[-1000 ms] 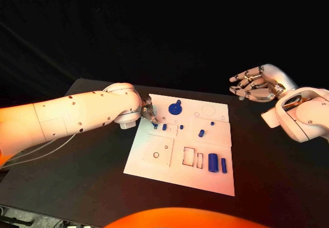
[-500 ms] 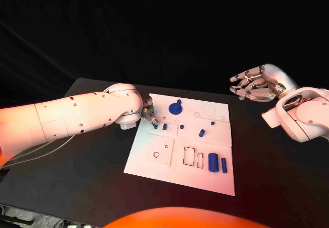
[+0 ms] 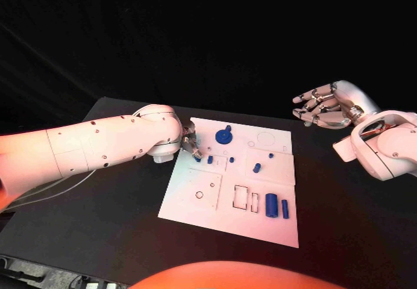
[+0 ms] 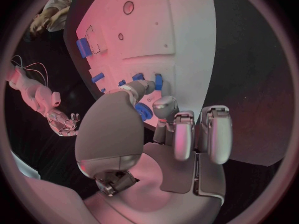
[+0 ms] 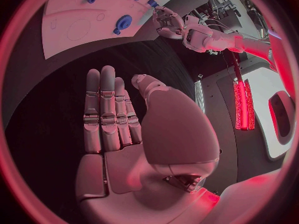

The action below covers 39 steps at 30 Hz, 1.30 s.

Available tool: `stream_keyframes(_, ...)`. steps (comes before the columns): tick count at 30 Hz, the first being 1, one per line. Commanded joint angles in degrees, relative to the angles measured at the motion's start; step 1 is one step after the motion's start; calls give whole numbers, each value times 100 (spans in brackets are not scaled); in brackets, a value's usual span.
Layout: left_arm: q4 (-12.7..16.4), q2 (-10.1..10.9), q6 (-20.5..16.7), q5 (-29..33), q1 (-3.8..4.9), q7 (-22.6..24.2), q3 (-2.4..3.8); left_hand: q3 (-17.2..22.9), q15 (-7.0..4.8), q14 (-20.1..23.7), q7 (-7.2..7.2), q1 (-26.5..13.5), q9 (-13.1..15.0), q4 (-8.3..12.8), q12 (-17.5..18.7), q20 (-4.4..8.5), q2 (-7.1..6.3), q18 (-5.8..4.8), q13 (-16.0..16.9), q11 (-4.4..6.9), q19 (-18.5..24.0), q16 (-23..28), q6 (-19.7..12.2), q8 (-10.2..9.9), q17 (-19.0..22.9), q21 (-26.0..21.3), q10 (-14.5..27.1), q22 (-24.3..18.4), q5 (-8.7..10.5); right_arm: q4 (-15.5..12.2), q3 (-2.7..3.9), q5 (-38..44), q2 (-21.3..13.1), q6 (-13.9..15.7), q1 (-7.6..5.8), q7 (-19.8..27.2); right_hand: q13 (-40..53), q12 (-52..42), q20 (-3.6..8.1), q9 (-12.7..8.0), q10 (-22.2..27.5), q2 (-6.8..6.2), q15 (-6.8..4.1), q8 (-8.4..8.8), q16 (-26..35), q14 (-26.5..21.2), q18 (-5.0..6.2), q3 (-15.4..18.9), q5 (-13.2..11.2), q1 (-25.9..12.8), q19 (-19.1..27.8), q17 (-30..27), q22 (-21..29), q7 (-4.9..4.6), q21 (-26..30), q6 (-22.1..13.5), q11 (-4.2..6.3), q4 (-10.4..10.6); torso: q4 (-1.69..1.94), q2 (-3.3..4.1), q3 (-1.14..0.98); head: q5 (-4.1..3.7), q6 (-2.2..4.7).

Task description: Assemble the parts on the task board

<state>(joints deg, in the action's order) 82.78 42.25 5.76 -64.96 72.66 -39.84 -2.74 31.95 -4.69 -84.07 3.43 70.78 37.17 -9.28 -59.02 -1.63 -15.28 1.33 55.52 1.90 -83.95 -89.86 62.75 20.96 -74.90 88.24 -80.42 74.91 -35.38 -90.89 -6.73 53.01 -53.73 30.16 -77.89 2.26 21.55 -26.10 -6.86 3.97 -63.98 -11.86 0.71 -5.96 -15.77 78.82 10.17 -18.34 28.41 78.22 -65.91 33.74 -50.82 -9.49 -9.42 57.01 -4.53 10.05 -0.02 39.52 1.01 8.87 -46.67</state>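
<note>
Early going, I'd judge — most parts lie loose on the board mid-frame. The left hand at its upper-left edge pinches a small blue peg, tilted near upright. Right hand, upper right, hangs open. Two blue bars lie lengthwise, lower right.

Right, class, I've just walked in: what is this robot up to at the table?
It is assembling small blue parts on the white task board. The left robot hand is down at the board's far left corner, its fingertips by a small blue peg; whether it grips one cannot be told. The right robot hand hangs open off to the side, above the black table.
</note>
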Motion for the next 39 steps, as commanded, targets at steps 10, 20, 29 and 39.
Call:
stream_keyframes(10,5,-9,185,-41,-6,-109,-2,830,-51,-593,-131,-37,24,909,63,55,68,-75,-47,43,-463,-14,137,20,-1510,9,-22,1369,17,-14,0,11,-1,-10,7,68,-14,42,-20,0,-13,5,5,7,41,21,23,-13,25,-46,-35,10,10,1,31,-22,-12,-17,-4,-1,-4,13,-16)
stream_keyframes(20,3,-20,252,-26,-6,-116,-2,625,-56,-593,-152,-89,72,921,61,50,120,-81,-43,54,-478,-14,138,39,-1510,25,-95,1383,85,-22,-1,10,-7,-11,7,65,-19,47,-21,1,-7,5,7,5,50,17,23,-14,26,-48,-32,11,13,0,35,-18,-14,-18,-6,0,-2,10,-26)
stream_keyframes(29,-3,-28,308,-13,-6,-131,-3,299,-74,-593,-193,-148,126,925,29,41,172,-87,-6,80,-493,-14,128,56,-1510,41,-169,1397,155,-25,-1,11,-10,-7,7,62,-19,47,-21,1,-7,5,7,5,50,17,23,-14,26,-48,-32,11,13,0,35,-18,-14,-18,-3,-1,-1,16,-23)
stream_keyframes(39,-23,-48,283,-9,-5,-143,-2,79,-90,-593,-228,-186,146,907,1,38,223,-90,28,104,-499,-14,125,53,-1510,47,-207,1403,216,-31,-1,11,-14,-1,7,65,-27,53,-22,2,1,4,9,3,63,12,22,-18,29,-46,-29,11,18,-1,40,-16,-15,-21,-4,-1,-1,13,-34)
